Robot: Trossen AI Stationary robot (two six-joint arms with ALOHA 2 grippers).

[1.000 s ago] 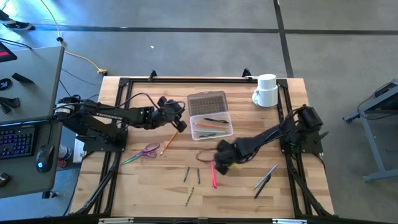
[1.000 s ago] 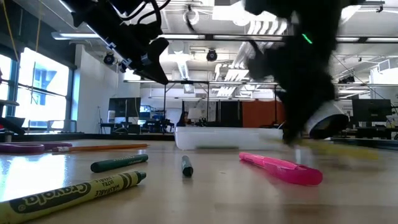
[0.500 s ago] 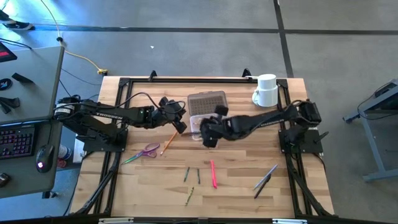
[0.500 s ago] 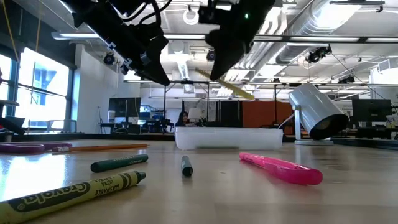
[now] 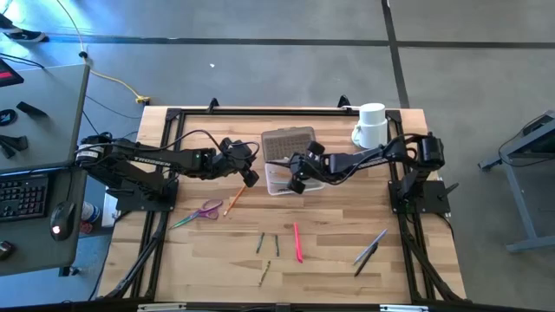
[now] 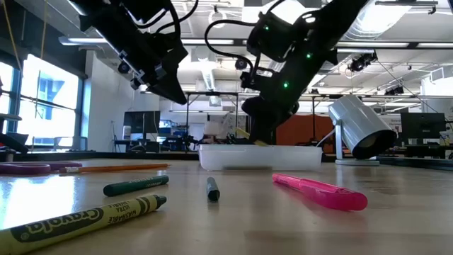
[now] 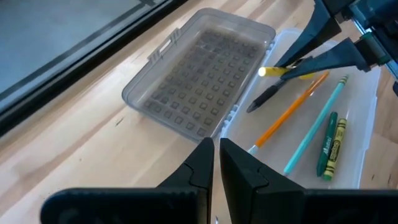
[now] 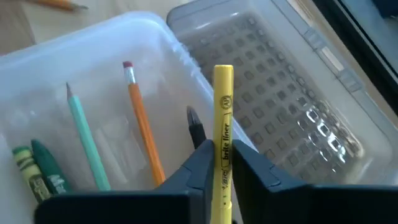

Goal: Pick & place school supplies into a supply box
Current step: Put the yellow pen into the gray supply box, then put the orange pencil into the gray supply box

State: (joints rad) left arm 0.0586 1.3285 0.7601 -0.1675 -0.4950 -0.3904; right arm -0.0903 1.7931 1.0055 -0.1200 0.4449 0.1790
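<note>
Now hanging low over the small clear plastic supply box (image 5: 293, 176), having come across from the table's middle: right gripper (image 8: 219, 163) pinching yellow highlighter pen (image 8: 222, 124), nearly dropping it in, left gripper (image 7: 216, 163) slightly open, waiting beside the box.

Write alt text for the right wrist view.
The right claw grips a yellow highlighter over the open clear supply box. Inside lie an orange pencil, a teal pencil and two green crayons; the dotted lid lies open beside.
</note>
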